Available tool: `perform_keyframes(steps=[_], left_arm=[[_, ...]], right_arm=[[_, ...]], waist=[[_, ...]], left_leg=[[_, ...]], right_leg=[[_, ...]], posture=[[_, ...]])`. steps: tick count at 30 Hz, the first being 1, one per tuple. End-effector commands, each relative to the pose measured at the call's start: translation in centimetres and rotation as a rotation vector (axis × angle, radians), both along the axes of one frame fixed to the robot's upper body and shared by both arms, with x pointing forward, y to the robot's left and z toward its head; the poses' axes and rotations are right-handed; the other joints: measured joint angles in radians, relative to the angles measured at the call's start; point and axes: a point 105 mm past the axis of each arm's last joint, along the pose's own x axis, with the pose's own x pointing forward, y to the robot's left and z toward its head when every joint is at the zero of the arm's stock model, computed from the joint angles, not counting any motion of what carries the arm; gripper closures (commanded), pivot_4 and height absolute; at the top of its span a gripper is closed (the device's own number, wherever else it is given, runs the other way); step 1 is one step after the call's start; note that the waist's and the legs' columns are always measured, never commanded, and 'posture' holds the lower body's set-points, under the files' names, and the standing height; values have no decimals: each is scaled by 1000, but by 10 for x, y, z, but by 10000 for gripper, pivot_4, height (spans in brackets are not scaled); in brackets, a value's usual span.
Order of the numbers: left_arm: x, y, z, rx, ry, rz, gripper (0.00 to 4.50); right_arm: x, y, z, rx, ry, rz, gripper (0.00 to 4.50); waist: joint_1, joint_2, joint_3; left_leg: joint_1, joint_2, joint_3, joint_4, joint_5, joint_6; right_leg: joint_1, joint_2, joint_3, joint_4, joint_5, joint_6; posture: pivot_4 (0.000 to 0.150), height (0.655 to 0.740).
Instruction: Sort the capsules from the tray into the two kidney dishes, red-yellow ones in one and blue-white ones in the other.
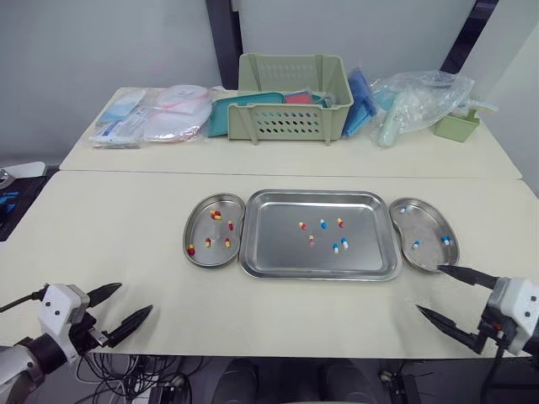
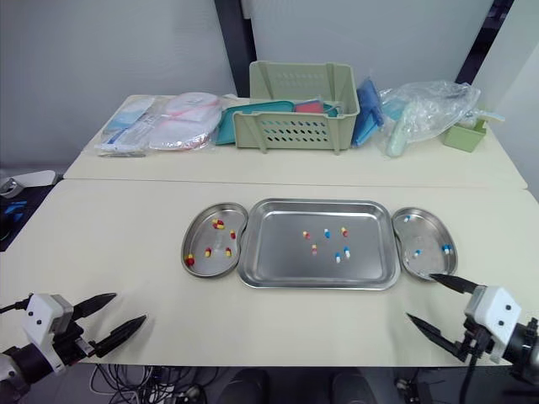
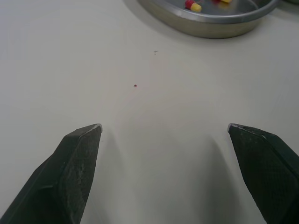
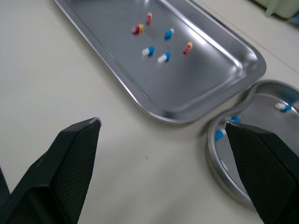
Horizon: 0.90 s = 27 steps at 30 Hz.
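My right end effector (image 1: 429,289) hangs over the near edge of the desk (image 1: 109,227) with its fingers spread wide and nothing in them. One tip is close by the near rim of the right kidney dish (image 1: 425,231), which holds a few blue-white capsules. From there the tray (image 1: 320,275) lies at about ten o'clock. The closest loose pieces are a pair of blue-white capsules (image 1: 339,245) in its right-centre part, touching nothing else. In the right wrist view they lie nearly parallel, side by side; I can't read their long axis more exactly than that. Further out at ten o'clock are the red-yellow capsules (image 1: 302,225) and one more blue-white. My left end effector (image 1: 135,297) is equally wide and empty, and it sees the same cluster at two o'clock, well apart, beyond the left kidney dish (image 1: 187,236) with its red-yellow ones. I judge the right arm is nearer, so the pair is its pick.
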Motion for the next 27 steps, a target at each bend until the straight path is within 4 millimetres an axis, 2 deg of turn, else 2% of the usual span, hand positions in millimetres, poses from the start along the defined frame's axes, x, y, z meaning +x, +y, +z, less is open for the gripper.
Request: perform_keyframes(steps=[1,5,13,15,20,23,26,27], left_arm=[[0,-9,17,-14,-52,-7,0],[7,-27,29,-33,-90,-55,0],[32,-96,59,-87,-172,-259,0],[37,-104,61,-82,-160,-271,0],[48,-140,60,-69,-122,-354,0],[59,-176,59,-115,-119,-428,0],[78,-201,61,-144,-124,-450,5794],[85,-207,62,-153,-125,-450,9125]], right_arm=[[3,19,4,55,-21,27,268],[8,29,4,79,-22,43,268],[9,53,6,102,-17,92,268],[7,59,6,109,-7,109,268],[5,68,3,101,15,156,268],[8,69,2,102,16,154,268],[6,70,-2,107,27,154,0],[6,70,-3,112,32,147,0]], waist=[[0,0,0],[1,0,0],[2,0,0],[1,0,0],[0,0,0],[2,0,0],[6,-1,-1],[6,-1,-1]], left_leg=[[0,0,0,0,0,0],[0,0,0,0,0,0],[0,-1,0,1,0,0],[0,-1,0,1,0,0],[0,-1,0,1,0,0],[0,-1,-1,1,0,0],[0,-1,-1,2,0,0],[0,-1,-1,2,0,0]], right_leg=[[0,0,0,0,0,0],[0,0,0,0,0,0],[0,0,0,0,0,0],[0,0,0,0,0,0],[0,0,0,1,0,0],[0,0,0,1,0,0],[1,0,0,1,1,1],[1,0,0,0,1,1]], posture=[[1500,7400],[1500,7400],[1500,7400],[1500,7400],[1500,7400],[1500,7400],[1500,7400],[1500,7400]])
